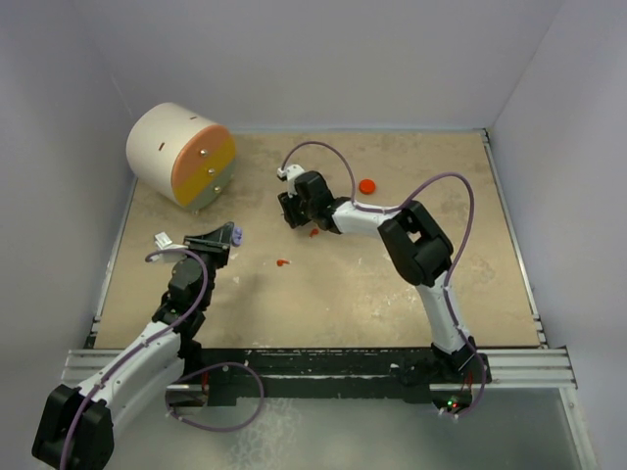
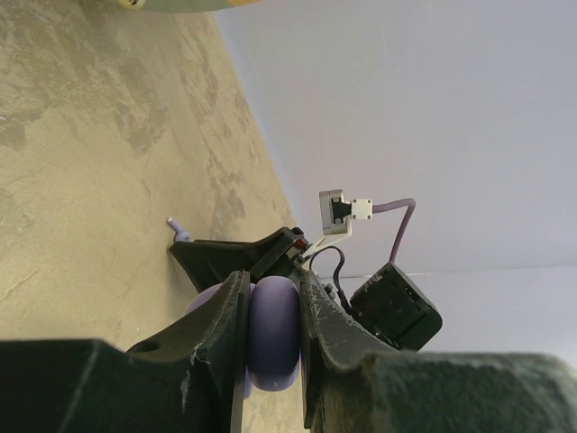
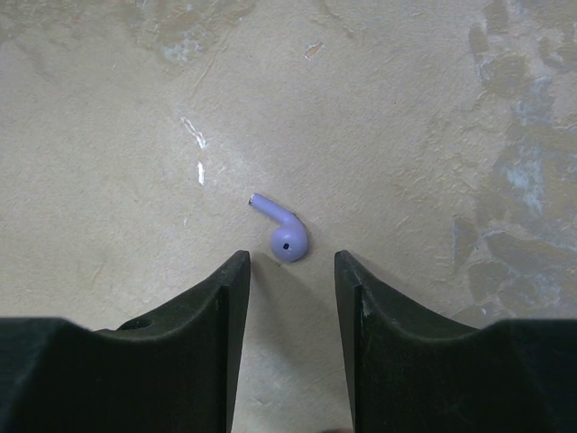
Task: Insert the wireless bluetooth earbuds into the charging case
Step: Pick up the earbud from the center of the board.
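Hidden from above, a lavender earbud (image 3: pixel 287 236) lies before parted right fingers (image 3: pixel 203 347); left fingers (image 2: pixel 209 361) clamp a lavender case (image 2: pixel 273 336).

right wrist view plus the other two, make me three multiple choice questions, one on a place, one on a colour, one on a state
1. Where is the lavender earbud?
A. leaning on a wall
B. on the table, just ahead of the right gripper
C. on top of an arm

2. What colour is the disc at the far side of the table?
A. red
B. green
C. black

3. How is the left gripper?
A. open
B. out of view
C. shut on the case

Answers:
1 B: the right wrist view shows it lying on the table before the open jaws.
2 A: the top view shows it plainly red.
3 C: the left wrist view shows both jaws pressed against the lavender case.
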Tool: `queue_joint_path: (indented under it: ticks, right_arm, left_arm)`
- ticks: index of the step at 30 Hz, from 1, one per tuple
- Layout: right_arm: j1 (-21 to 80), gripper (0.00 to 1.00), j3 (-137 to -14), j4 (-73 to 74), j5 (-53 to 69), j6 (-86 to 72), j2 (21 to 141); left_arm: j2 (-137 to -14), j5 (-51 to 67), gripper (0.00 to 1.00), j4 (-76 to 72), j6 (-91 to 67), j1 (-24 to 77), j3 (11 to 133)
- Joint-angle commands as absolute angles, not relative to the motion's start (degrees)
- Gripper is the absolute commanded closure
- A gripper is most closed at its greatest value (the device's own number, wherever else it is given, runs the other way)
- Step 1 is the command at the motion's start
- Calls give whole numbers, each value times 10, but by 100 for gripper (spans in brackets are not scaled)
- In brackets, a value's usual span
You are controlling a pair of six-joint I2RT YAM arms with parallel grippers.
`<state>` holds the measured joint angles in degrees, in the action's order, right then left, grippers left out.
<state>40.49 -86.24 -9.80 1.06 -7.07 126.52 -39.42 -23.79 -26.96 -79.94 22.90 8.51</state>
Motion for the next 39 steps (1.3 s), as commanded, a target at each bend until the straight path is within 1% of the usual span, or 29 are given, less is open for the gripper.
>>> queue_joint_path:
  ticks: [1, 10, 19, 26, 32, 39]
  right_arm:
    - [407, 55, -888, -108, 11, -66, 1274]
    - [407, 58, -896, -106, 6, -63, 1288]
    - [407, 66, -892, -104, -1, -63, 1291]
    - [407, 77, -888, -107, -4, -59, 1291]
    - [407, 91, -875, -114, -38, -50, 1274]
    - [408, 99, -831, -135, -85, -36, 1215]
  left_arm:
    - [-389, -239, 100, -293, -812, 226, 86]
    - [-387, -240, 100, -291, -812, 227, 85]
    - [-393, -241, 100, -295, -812, 227, 85]
    - [-399, -242, 100, -299, -811, 227, 86]
    - [-415, -238, 100, -311, -815, 226, 88]
    - [-450, -230, 100, -317, -817, 227, 105]
